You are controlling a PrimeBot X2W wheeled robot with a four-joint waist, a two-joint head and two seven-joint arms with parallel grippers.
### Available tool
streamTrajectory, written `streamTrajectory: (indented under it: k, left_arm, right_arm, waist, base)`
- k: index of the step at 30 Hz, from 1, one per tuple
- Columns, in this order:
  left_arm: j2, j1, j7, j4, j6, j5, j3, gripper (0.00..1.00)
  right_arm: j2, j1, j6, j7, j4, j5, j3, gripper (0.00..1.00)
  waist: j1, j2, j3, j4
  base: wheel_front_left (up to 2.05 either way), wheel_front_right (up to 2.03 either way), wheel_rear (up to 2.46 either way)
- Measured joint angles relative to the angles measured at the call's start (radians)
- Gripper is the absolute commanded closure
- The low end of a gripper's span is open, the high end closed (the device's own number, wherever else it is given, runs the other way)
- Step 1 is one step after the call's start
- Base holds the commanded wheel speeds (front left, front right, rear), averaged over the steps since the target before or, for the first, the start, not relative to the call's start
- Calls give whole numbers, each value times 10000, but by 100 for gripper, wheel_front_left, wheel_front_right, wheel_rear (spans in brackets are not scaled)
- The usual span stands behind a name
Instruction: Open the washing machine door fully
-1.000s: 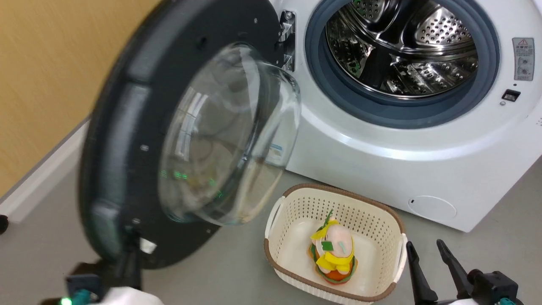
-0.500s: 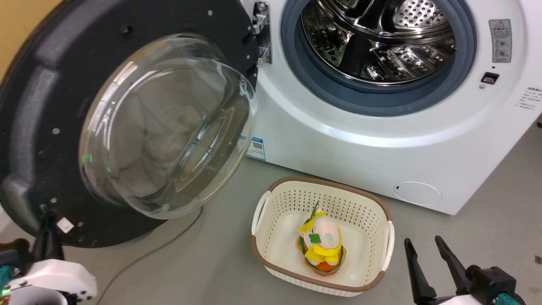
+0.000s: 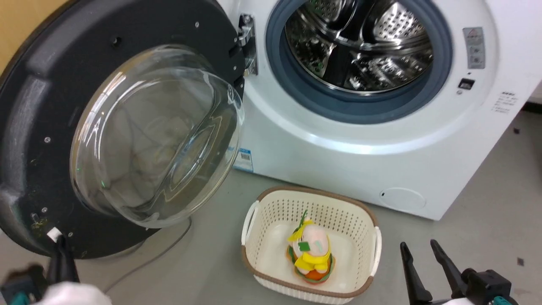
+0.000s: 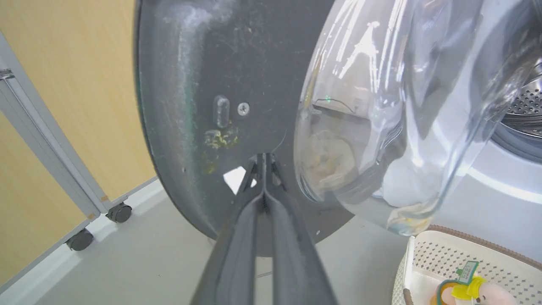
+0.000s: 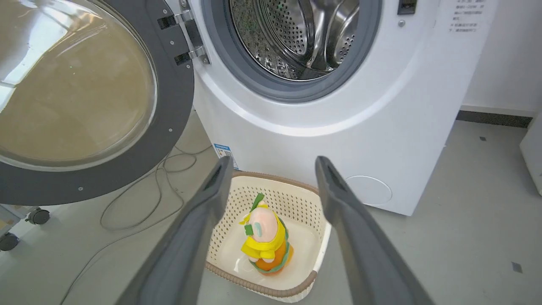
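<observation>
**A:** Head view: what has changed?

**B:** The washing machine door [image 3: 127,135] has swung wider than a second ago. Its matte black back and glass bowl now face the room more squarely than before, and it stands well clear of the drum [image 3: 360,46]. The camera has shifted too. I judge the door mostly open, with perhaps a little swing left on the hinge.

**A:** And the left gripper?

**B:** The left gripper [image 3: 60,245] sits at the door's lower rim. In the left wrist view its jaws are closed and the fingers [image 4: 247,207] are pressed together. The tips rest against the door's black back, just beside a white tab. They hold nothing that I can see, so this looks like a push, not a grip.

**A:** Right wrist view?

**B:** The right gripper [image 5: 274,160] hangs with jaws spread wide and empty. It is to the right of the basket [image 5: 296,186], which holds a toy [image 5: 264,237], and apart from the door.
</observation>
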Motion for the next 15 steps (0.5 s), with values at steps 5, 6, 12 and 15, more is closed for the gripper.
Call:
streamTrajectory:
  k: [5,6,12,15]
  left_arm:
    - [-792,1527,-6,-1308,-15,470,-96,91]
    - [-989,1747,-6,-1509,-63,566,-207,65]
    - [-1802,2406,-8,-1990,-286,1030,-794,0]
    - [-1979,2460,-10,-2105,-385,1294,-1001,0]
  right_arm:
    - [0,62,0,-79,117,88,19,0]
    - [0,64,0,-82,121,86,35,0]
    - [0,66,0,-71,84,2,77,0]
    - [0,81,0,-56,13,-115,46,0]
  waist:
    - [-1,0,-369,-206]
    - [-1,0,-424,-255]
    - [-1,0,-694,-593]
    - [-1,0,-793,-810]
  base:
    - [0,0,0]
    - [0,0,0]
    - [0,0,0]
    - [0,0,0]
